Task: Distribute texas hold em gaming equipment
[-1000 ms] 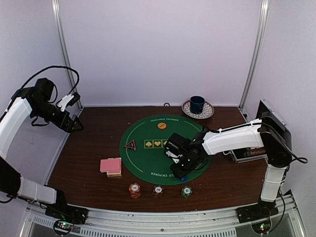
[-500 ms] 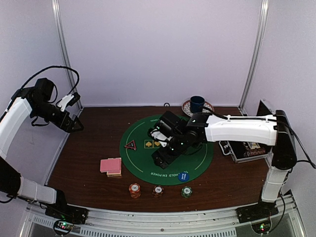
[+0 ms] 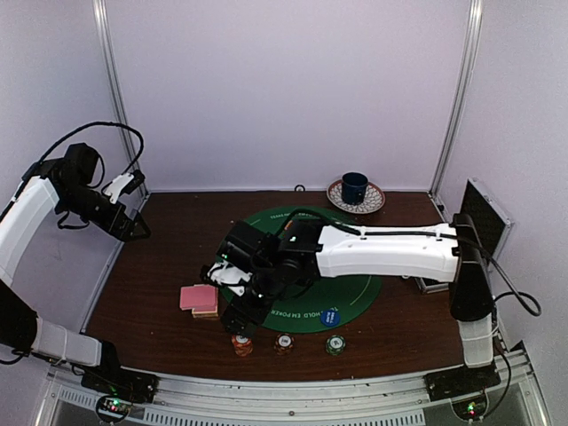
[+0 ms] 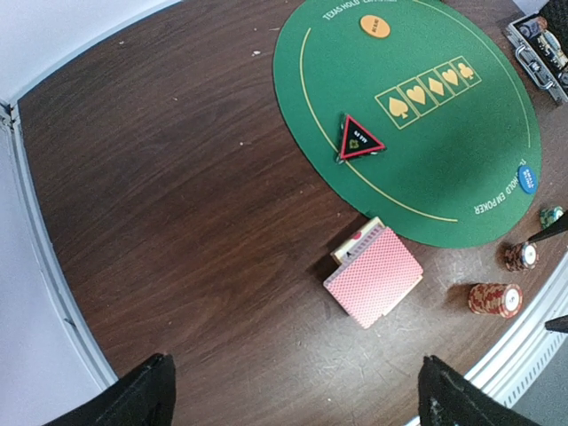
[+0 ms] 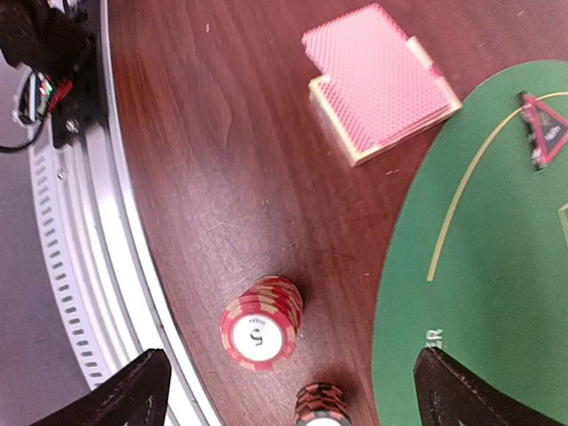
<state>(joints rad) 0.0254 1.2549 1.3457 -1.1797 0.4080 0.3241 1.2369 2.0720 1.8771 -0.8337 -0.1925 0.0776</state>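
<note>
Dark blue mug upright on a patterned saucer at the far edge of the dark wooden table, round green felt mat with gold card suits mid-table, silver-edged black case at the right, lid raised, ribbed metal rail along the near edge, plain white walls.

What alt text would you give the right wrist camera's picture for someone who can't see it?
A stack of orange-red poker chips stands on a dark wooden table near its metal rail. Beyond it lies a pink-backed deck of cards, and a green felt mat curves in from the right.
</note>
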